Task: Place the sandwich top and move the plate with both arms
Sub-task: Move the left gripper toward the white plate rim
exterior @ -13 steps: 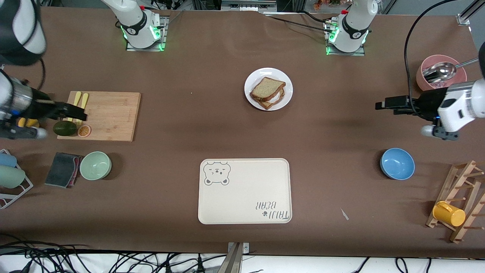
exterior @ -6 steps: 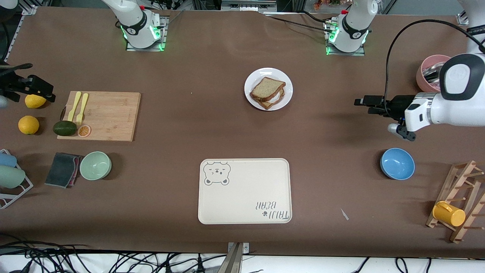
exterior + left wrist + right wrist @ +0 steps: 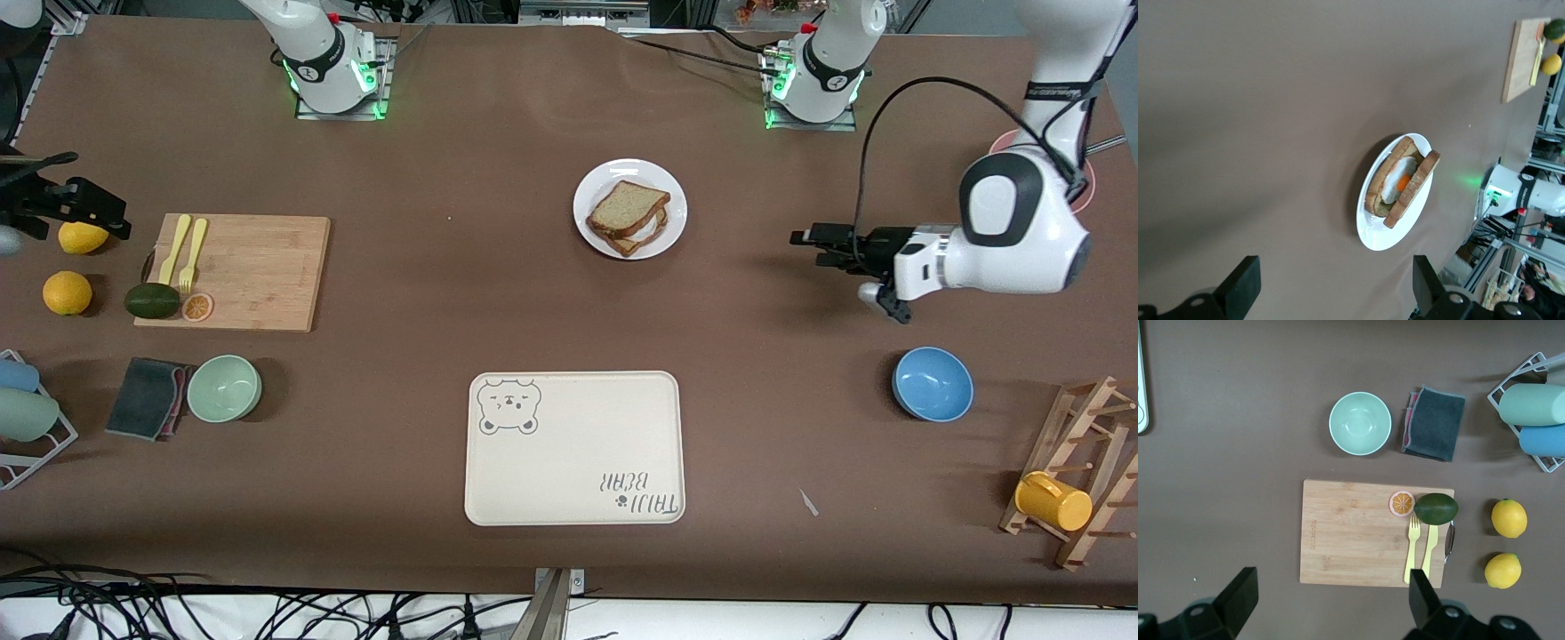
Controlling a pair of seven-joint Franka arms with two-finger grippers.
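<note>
**Bread already on the egg; plate waits for two open claws**

You have the sandwich top point(image 3: 626, 205) lying on the egg toast, both stacked on the plate point(image 3: 589, 231), which sits between the two arm bases, farther from the front camera than the bear tray point(image 3: 574, 448). In the left wrist view the top slice point(image 3: 1412, 189) leans tilted against the egg rather than flat, so expect it to slide if the plate tips.

Your left gripper point(image 3: 811, 240) hangs over bare table toward the left arm's end, level with the plate and pointing at it, fingers spread wide and holding nothing; its own camera shows the plate point(image 3: 1373, 235) ahead, in line with the right fingertip, a lineup that suits pinching the rim from the side.

Your right gripper point(image 3: 111, 218) is over the lemon point(image 3: 82, 236) beside the cutting board point(image 3: 249, 271), well apart from the plate, released and empty. It looks down on the board point(image 3: 1358, 533), not on the plate, so judge it the arm with more travel ahead.

A lift probably wants both rims gripped evenly
</note>
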